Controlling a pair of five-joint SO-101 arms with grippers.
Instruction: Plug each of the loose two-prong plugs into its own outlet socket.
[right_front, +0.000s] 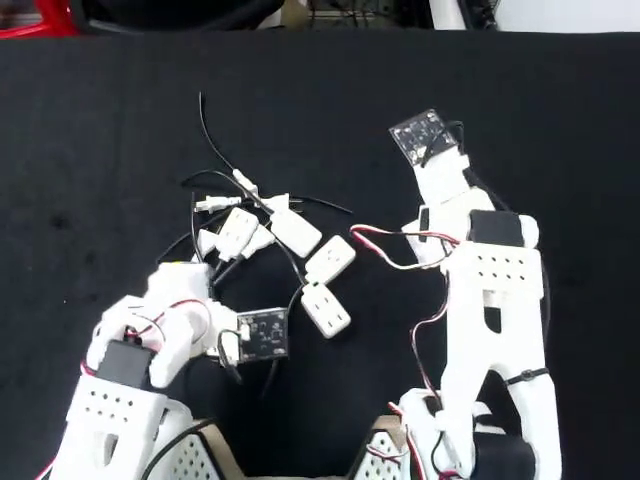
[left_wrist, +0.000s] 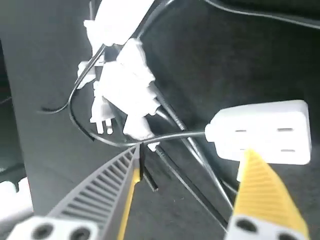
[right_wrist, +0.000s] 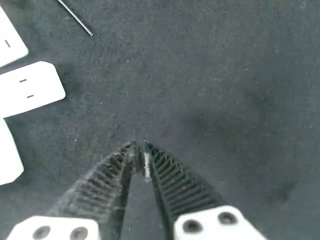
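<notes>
- The left gripper (left_wrist: 192, 150) stands part open, low over the black table (right_front: 120, 120), holding nothing
- A thin black cable (left_wrist: 165, 136) crosses just ahead of its fingertips
- A white outlet socket (left_wrist: 260, 131) lies just beside one fingertip, slots showing
- A tangle of loose white plugs (left_wrist: 127, 80) lies farther off, one 2-prong plug (left_wrist: 102, 117) with its prongs bare
- The right gripper (right_wrist: 140, 146) is pinched together on nothing, over bare cloth
- 3 white socket blocks (right_wrist: 27, 87) lie near it, apart from it
</notes>
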